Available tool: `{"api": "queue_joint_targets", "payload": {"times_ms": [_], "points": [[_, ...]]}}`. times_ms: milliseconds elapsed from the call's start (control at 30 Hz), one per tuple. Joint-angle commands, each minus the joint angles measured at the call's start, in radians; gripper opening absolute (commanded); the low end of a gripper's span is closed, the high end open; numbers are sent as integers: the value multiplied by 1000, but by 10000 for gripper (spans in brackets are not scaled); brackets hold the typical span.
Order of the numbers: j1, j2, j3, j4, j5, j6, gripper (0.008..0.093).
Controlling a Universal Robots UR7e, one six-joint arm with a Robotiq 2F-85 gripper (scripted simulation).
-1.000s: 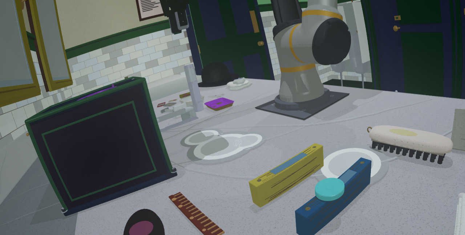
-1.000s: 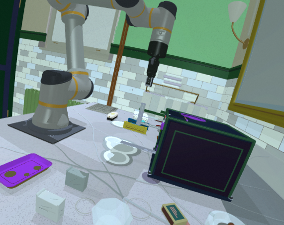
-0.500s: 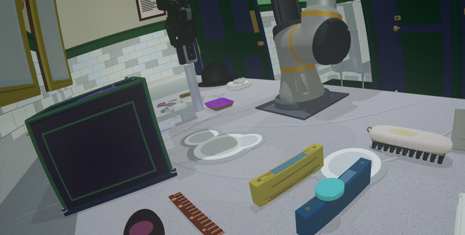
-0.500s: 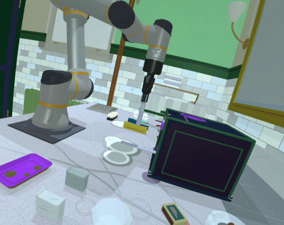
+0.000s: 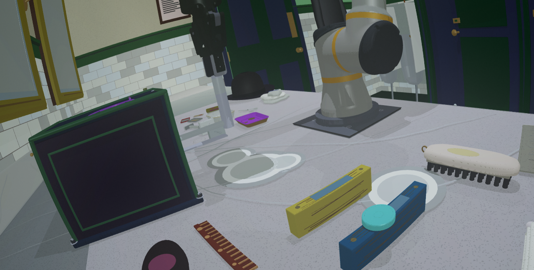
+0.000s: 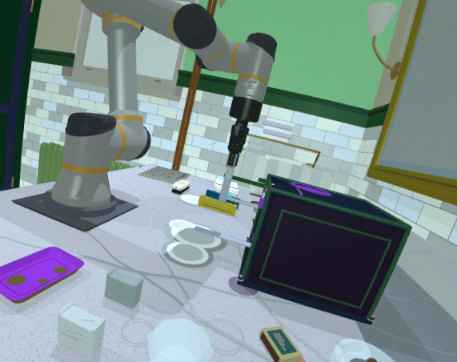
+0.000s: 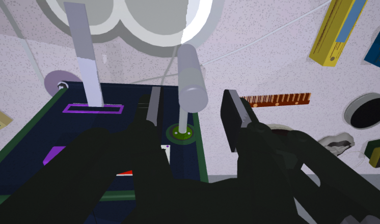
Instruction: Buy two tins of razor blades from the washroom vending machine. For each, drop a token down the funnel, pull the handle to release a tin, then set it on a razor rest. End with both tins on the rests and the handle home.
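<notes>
My gripper [image 7: 190,107] is open and empty, its fingers standing on either side of the pale grey handle [image 7: 192,80] that sticks out from the front of the dark vending machine [image 5: 112,164]. Seen from the side cameras, the gripper [image 5: 216,67] [image 6: 232,160] hangs just above the handle's [image 5: 222,98] top end. A grey chute [image 7: 85,64] runs from the machine's purple-edged slot out over the table. A teal tin [image 5: 378,217] sits on the blue razor rest [image 5: 384,223]; the yellow razor rest [image 5: 328,201] beside it is bare. The purple token tray [image 6: 31,272] holds brown tokens.
The vending machine's front face is next to my fingers. A comb [image 5: 224,246], a brush [image 5: 472,164], white plates [image 5: 254,165] and small boxes [image 6: 123,287] are spread over the table, with my arm's base [image 5: 347,115] behind.
</notes>
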Motion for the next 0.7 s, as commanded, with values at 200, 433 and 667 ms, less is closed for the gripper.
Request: {"api": "queue_joint_targets", "payload": {"times_ms": [200,433,667], "points": [[0,9,19,-29,0,0,480],[0,20,42,-63,0,0,480],[0,31,60,-92,0,0,480]]}}
